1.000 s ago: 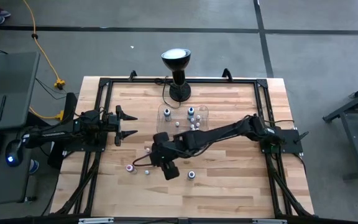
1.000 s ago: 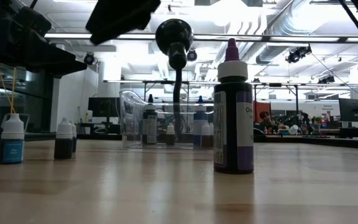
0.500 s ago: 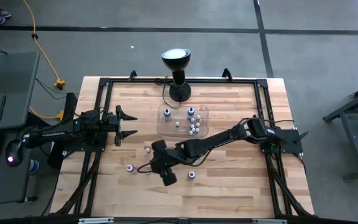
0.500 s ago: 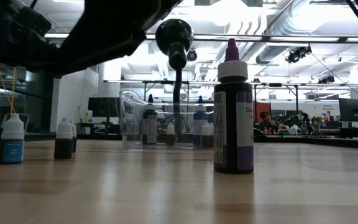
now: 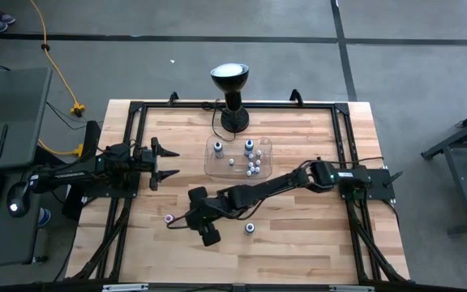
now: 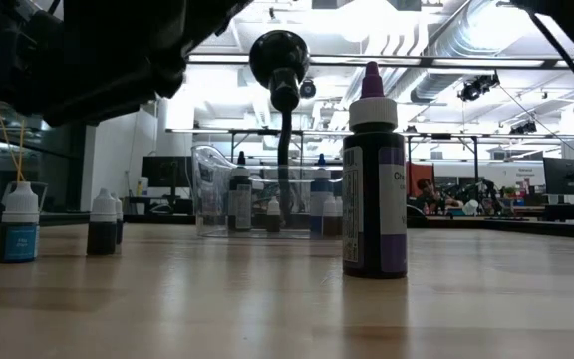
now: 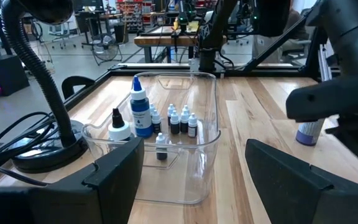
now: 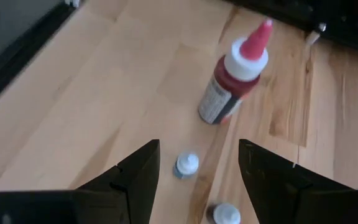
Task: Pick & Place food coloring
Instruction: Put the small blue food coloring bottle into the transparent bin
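Note:
Several tiny food coloring bottles stand upright in the clear tray [image 5: 239, 156], which also shows in the left wrist view [image 7: 166, 118]. Loose ones stand on the table: a pink-capped red bottle [image 8: 235, 81] [image 5: 169, 219], a small white-capped blue one [image 8: 186, 165], another white cap [image 8: 225, 213], and one apart [image 5: 250, 228]. The low view shows a purple bottle [image 6: 374, 179] and a blue one [image 6: 18, 224]. My right gripper [image 8: 194, 186] [image 5: 188, 214] hovers open above the small blue bottle, with the red bottle beyond its fingertips. My left gripper [image 5: 167, 162] [image 7: 197, 180] waits open left of the tray.
A black gooseneck lamp [image 5: 231, 81] stands at the far edge behind the tray, its cable running past the tray. A black frame rail [image 5: 132, 162] borders the table. My right arm [image 5: 282, 185] stretches across the middle of the table, just in front of the tray.
My right gripper has moved toward the table's left and near edges, away from the tray and closer to the pink-capped bottle. The arm has stretched out, now covering two loose bottles in the high view. The bottles have stayed in place.

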You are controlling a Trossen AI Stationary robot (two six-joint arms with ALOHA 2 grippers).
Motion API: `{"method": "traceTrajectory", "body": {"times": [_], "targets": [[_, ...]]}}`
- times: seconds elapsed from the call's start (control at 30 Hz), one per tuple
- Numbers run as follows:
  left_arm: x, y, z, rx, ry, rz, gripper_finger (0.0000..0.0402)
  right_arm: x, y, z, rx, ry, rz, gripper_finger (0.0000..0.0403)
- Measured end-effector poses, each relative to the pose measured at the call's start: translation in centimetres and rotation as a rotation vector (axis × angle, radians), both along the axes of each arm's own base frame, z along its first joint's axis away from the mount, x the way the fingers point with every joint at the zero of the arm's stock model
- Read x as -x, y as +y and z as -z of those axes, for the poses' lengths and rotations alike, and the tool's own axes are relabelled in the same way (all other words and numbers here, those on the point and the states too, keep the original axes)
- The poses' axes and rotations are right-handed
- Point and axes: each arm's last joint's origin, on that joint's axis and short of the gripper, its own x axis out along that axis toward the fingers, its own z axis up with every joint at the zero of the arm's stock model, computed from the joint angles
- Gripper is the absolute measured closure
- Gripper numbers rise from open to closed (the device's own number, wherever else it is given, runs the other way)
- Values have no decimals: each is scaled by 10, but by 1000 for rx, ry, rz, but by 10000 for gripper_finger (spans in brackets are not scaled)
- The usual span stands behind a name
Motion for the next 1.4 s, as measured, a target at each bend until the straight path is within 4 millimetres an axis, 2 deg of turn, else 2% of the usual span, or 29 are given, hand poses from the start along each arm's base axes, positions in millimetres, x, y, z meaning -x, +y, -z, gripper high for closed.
{"method": "traceTrajectory", "body": {"times": [0.23,0.63,0.8,1.4], "targets": [[0,0,0,0,0,0,124,-11,1,8,1,18,4,196],[0,0,0,0,0,0,124,-8,0,20,-26,89,50,196],[0,0,0,0,-1,0,124,-10,1,33,-30,116,60,196],[0,0,0,0,-1,0,124,-13,0,42,-46,111,86,196]]}}
